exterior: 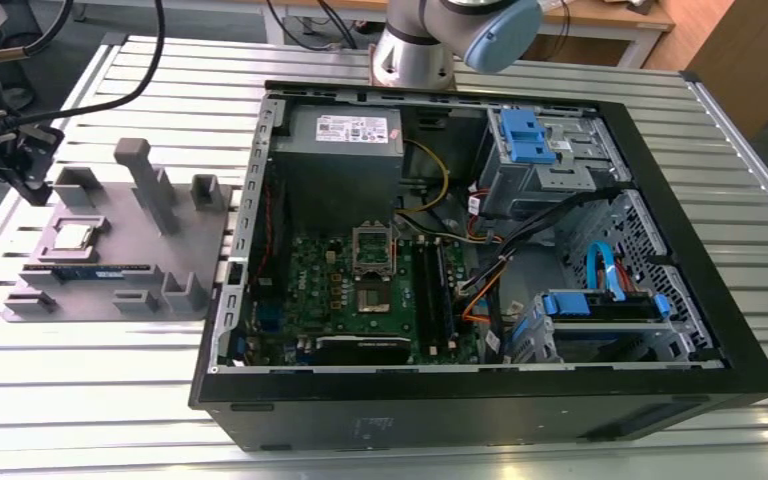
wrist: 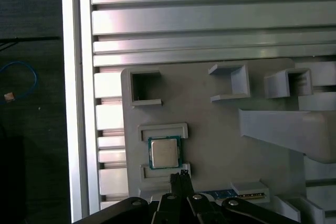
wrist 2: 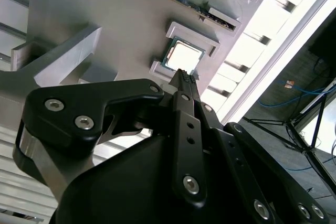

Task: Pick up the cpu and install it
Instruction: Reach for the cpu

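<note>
The cpu [exterior: 75, 236], a small silvery square chip, lies flat in a shallow pocket of the grey fixture tray [exterior: 157, 250] on the exterior view's left. Both wrist views show the cpu [wrist 2: 184, 56] [wrist: 165, 152] just beyond my fingertips. My gripper [wrist 2: 185, 75] [wrist: 181, 174] hovers above the tray beside the chip, shut, with nothing between its fingers and apart from the chip. In the exterior view the gripper [exterior: 24, 160] is the black piece at the far left edge. The open metal socket frame [exterior: 373, 262] sits on the green motherboard [exterior: 344, 300] inside the computer case.
The black computer case [exterior: 704, 330] lies open on a slatted aluminium table [exterior: 91, 400], with cables, drive bays and a power supply [exterior: 337, 135] inside. A blue-green memory stick [exterior: 91, 271] [wrist: 231, 195] lies on the tray near the cpu. Grey posts [exterior: 144, 180] rise from the tray.
</note>
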`<state>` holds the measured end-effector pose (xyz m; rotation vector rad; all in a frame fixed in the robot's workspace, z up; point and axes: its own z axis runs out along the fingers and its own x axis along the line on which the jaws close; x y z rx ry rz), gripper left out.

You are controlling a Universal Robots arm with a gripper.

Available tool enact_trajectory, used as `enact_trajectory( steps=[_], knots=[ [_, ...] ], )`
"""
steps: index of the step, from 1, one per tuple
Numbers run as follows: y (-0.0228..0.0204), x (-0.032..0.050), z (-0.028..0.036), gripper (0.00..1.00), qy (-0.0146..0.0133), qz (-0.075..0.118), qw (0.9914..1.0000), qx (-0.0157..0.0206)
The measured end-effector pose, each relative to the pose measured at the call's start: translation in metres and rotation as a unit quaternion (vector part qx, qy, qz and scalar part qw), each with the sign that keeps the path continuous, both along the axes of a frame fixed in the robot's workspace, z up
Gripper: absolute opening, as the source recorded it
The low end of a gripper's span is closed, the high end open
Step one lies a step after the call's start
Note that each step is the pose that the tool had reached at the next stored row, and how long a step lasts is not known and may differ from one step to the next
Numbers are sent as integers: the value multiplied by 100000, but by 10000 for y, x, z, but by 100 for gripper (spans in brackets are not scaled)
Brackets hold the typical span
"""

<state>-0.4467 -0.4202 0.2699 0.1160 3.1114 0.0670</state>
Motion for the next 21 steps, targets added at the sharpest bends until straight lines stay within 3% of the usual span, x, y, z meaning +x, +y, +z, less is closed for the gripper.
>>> enact_trajectory(
  steps=[21],
  knots=[
    [-1, -2, -59, 11, -4, 341, 99999, 6]
  ],
)
